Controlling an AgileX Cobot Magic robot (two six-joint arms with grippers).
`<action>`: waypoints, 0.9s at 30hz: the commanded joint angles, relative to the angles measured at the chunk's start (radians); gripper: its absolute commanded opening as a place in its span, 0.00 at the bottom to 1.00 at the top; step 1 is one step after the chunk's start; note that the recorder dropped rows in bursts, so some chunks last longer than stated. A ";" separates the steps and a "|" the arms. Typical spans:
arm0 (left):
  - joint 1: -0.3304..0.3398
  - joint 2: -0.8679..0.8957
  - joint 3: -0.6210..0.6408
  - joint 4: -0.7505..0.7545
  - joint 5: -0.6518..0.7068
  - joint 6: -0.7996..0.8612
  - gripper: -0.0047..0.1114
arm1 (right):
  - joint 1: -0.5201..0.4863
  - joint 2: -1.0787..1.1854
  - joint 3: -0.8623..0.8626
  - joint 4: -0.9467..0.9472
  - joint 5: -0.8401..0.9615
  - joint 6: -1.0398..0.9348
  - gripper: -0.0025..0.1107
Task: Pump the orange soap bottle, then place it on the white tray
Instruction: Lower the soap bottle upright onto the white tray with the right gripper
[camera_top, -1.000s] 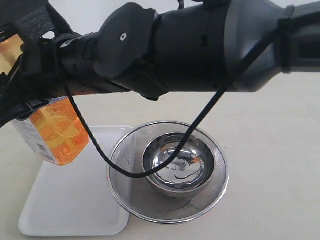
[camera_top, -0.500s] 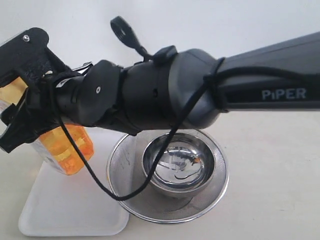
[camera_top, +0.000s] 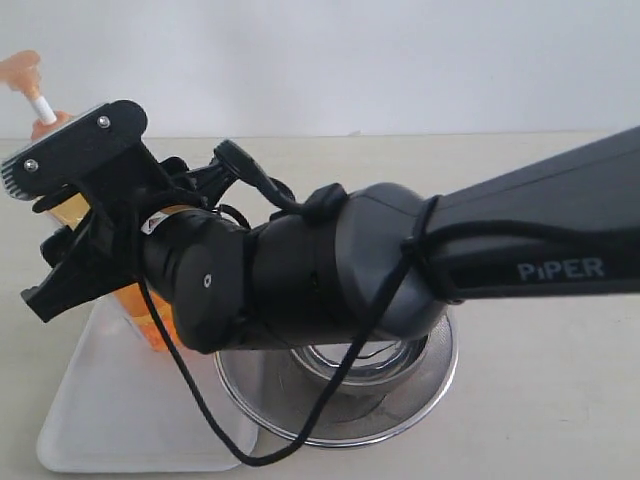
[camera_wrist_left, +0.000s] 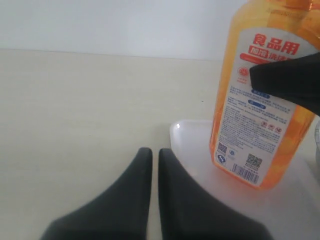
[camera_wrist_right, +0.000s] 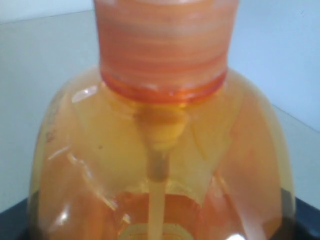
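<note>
- The orange soap bottle (camera_top: 152, 322) was held above the far left end of the white tray (camera_top: 110, 425). Its base was still off the tray floor, leaning slightly.
- Its pump head (camera_top: 20, 70) stuck up on a white stem above the arm.
- Through the translucent shoulder a dip tube (camera_wrist_right: 157, 167) ran down the middle; the white-and-red label (camera_wrist_left: 255, 120) covered one face.
- The right gripper (camera_top: 45, 235), reaching across from the right, was clamped around the bottle's body, one black finger lying over the label.
- The left gripper (camera_wrist_left: 152, 156) hung near the tray's left edge, fingers pressed together, holding nothing.
- Right of the tray, touching it, lay a round mesh strainer (camera_top: 425, 400) with a steel bowl (camera_top: 395, 352) inside, mostly hidden by the arm.
- Everything sat on a pale beige table (camera_top: 545, 400) before a plain white wall (camera_top: 400, 60).
</note>
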 joint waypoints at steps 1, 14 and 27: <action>-0.001 -0.002 0.004 0.002 -0.011 -0.009 0.08 | 0.003 -0.043 -0.011 -0.100 -0.120 0.116 0.02; -0.001 -0.002 0.004 0.002 -0.011 -0.009 0.08 | 0.003 -0.043 0.075 -0.152 -0.301 0.259 0.02; -0.001 -0.002 0.004 0.002 -0.011 -0.009 0.08 | 0.003 -0.043 0.095 -0.167 -0.230 0.284 0.02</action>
